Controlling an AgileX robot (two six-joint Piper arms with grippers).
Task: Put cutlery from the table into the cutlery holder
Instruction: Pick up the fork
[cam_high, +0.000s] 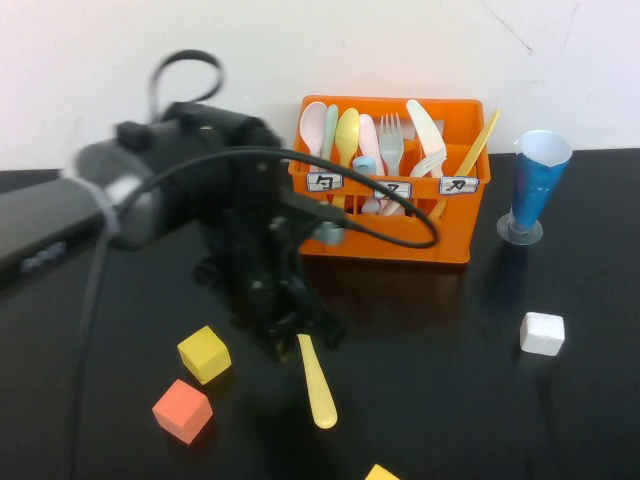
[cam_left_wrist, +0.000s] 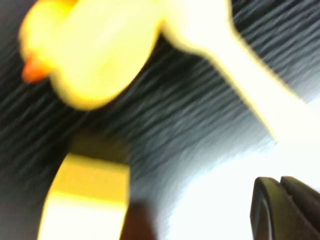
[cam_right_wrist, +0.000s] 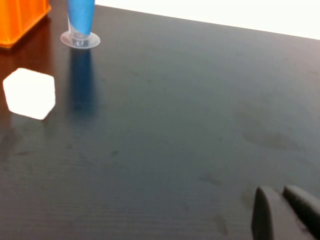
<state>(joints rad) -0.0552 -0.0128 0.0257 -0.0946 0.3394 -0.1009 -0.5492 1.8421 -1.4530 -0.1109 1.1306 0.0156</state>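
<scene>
Glossy black table (cam_high: 440, 400), smooth plastic orange cutlery holder (cam_high: 400, 240), pale yellow plastic cutlery (cam_high: 318, 385)

Left gripper (cam_high: 292, 335) low at table centre; right gripper (cam_right_wrist: 287, 215) parked

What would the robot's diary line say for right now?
left gripper: down over the yellow utensil on the table | right gripper: parked over bare table | holder: waiting, utensil not in yet
</scene>
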